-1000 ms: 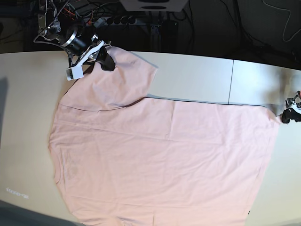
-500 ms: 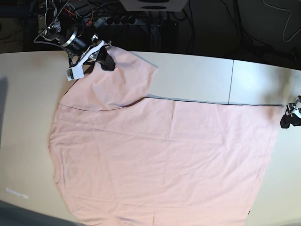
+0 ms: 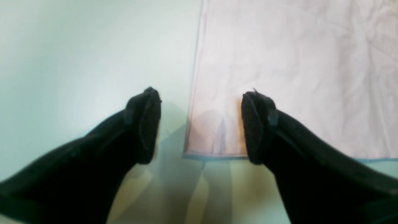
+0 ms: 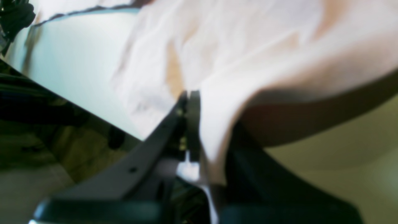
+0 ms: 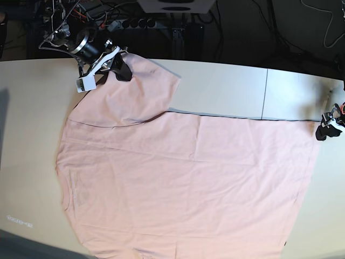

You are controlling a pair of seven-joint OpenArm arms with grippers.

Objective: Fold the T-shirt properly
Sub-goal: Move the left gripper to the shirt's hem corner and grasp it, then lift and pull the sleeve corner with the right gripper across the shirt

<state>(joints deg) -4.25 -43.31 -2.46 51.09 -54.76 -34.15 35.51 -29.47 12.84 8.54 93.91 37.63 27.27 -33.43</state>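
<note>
While its jaws stand wide apart and hold nothing, the left end effector (image 3: 200, 124) hovers over the bottom hem corner of the T-shirt (image 5: 183, 183), one black finger (image 3: 146, 124) above bare surface (image 5: 226, 86), the other above cloth. The right end effector (image 5: 119, 67) is clamped on a sleeve, lifting it at the surface's far edge. Pale pink and softly creased, the T-shirt lies spread flat across the pale surface, plain side up, its long axis running sideways in the base view, hem toward the left end effector.
</note>
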